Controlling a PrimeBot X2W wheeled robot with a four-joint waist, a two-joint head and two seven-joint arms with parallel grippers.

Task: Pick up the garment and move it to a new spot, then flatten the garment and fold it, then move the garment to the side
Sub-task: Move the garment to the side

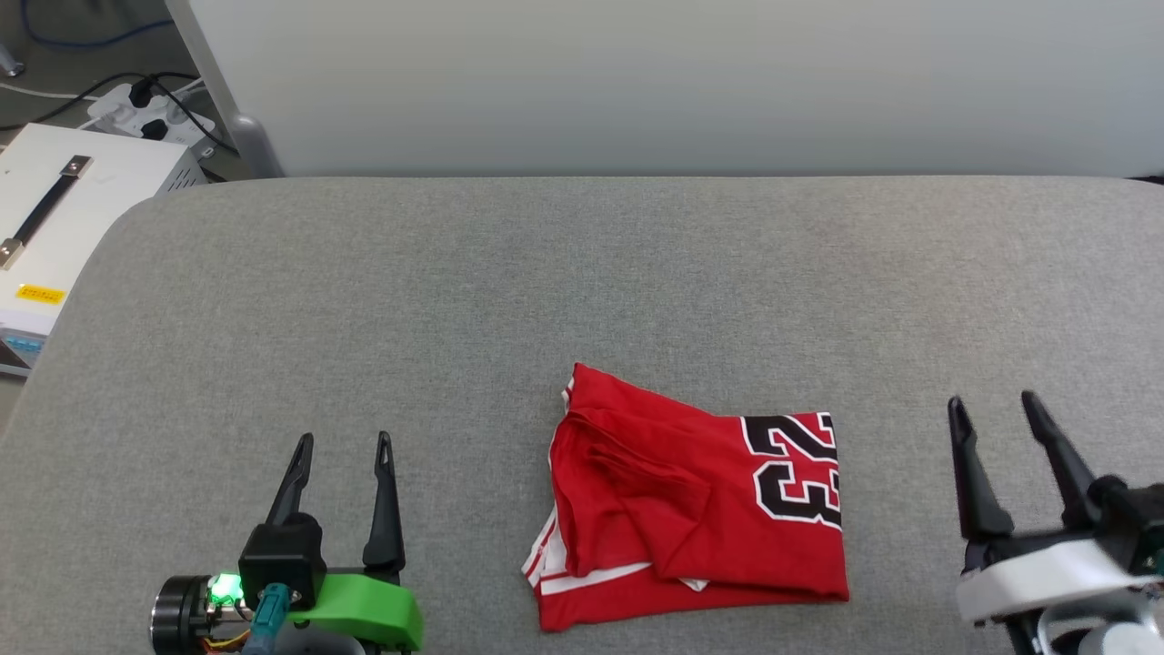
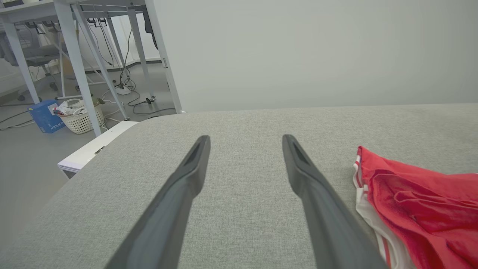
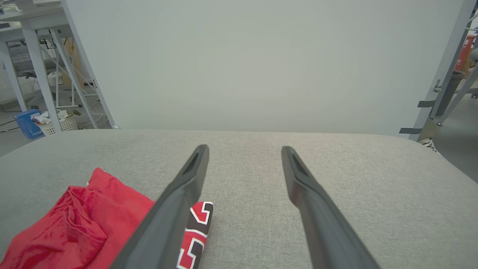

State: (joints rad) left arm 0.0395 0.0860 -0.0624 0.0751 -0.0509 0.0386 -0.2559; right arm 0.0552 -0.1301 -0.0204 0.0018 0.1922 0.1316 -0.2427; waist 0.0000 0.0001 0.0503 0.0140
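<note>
Jersey: the red jersey (image 1: 691, 500) lies on the grey padded table (image 1: 582, 273) in a loose, rumpled bundle. The black "23" is face up at its right end, and it sits between the two claws, touching neither.
Left claw: the left gripper (image 1: 344, 437) is spread wide and holds nothing, out to the jersey's left with bare cover between its fingers.
Right claw: the right gripper (image 1: 992, 398) is also wide apart and empty, off to the jersey's right. In the right wrist view its inner finger crosses in front of the number.
Stage: this could be a heap waiting to be lifted, or a rough fold already set down. The pictures don't settle which.
Risk, loose layers: several flaps overlap at the middle. A pinch on just the top flap would likely peel it off and let the rest slide out.
Risk, white trim: striped edging (image 1: 546, 555) pokes out at the lower left corner. A fingertip passing low there could hook it and drag the whole bundle.
Risk, grey cover: the table's cloth looks grippy. Fabric pushed along it would probably bunch up instead of gliding.
Risk, uneven arms: if one claw takes hold or rises before the other, the jersey may twist and any fold it has will open.
</note>
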